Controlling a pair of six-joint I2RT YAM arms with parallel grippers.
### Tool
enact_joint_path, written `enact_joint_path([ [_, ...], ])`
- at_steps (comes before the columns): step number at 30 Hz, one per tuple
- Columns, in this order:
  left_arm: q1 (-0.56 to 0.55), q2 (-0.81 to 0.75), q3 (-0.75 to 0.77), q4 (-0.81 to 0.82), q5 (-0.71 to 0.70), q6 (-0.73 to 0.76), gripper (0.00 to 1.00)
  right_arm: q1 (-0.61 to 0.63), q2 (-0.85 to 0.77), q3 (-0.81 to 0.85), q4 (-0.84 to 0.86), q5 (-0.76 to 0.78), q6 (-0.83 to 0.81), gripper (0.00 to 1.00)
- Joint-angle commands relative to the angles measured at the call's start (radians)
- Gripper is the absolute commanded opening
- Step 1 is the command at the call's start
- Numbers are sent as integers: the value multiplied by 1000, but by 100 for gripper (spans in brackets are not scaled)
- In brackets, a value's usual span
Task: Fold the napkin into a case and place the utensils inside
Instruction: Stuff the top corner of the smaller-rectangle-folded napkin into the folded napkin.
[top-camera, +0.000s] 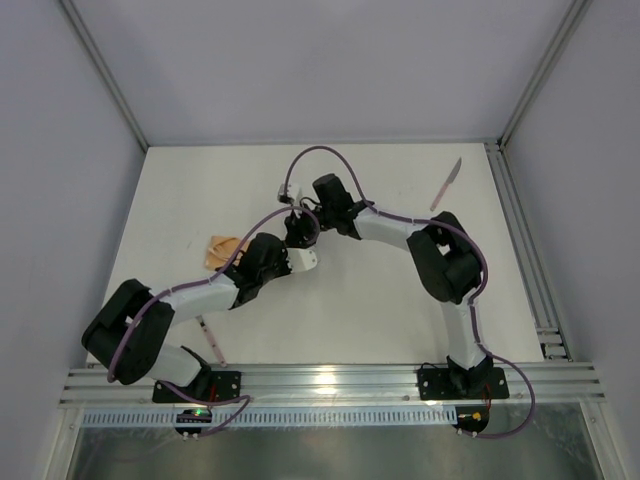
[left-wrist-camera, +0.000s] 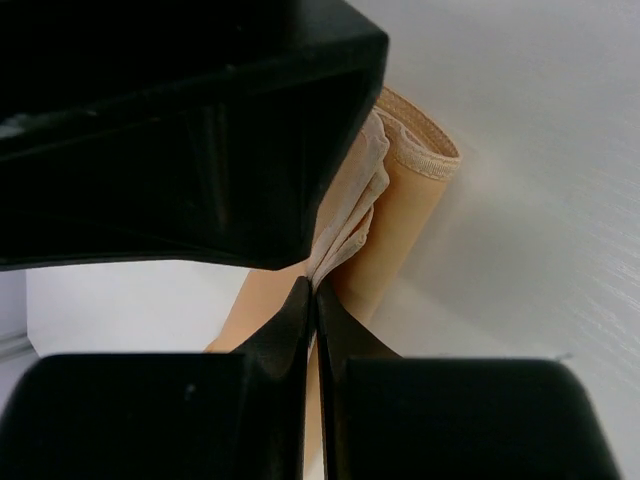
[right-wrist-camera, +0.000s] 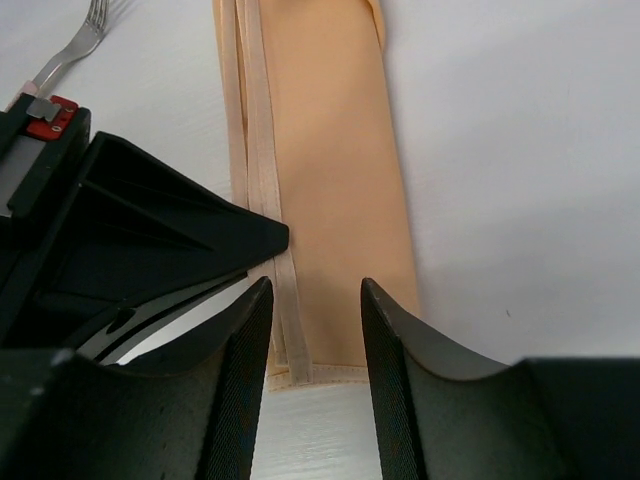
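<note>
The napkin (top-camera: 222, 250) lies folded into a narrow peach-orange strip (right-wrist-camera: 330, 150), mostly hidden under the arms in the top view. My left gripper (left-wrist-camera: 315, 300) is shut on its layered hemmed edge (left-wrist-camera: 350, 225), lifting it off the table. My right gripper (right-wrist-camera: 315, 300) hovers open over the strip's near end, close beside the left gripper (right-wrist-camera: 150, 240), with nothing held. The knife (top-camera: 446, 184) lies at the far right of the table. The fork (top-camera: 210, 340) lies near the left arm's base, and its tines (right-wrist-camera: 95, 20) show in the right wrist view.
Both wrists meet over the table's middle (top-camera: 300, 235), with purple cables looping above them. Metal rails run along the right edge (top-camera: 520, 240) and the near edge (top-camera: 330, 380). Grey walls enclose the table.
</note>
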Motion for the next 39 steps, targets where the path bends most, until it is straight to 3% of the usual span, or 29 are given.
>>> enact_joint_path([
  [1,-1,-35,-9,64,26,-1,0,2,13,-23,76,57,61,44],
  [15,-1,-44,-9,60,0,-9,0,29,6,-117,174,39,55,36],
  [31,-1,-59,-12,15,17,-13,0,37,-41,-223,346,-33,129,57],
  [39,-1,-87,-35,-36,33,-22,0,42,-41,-281,449,-25,204,60],
])
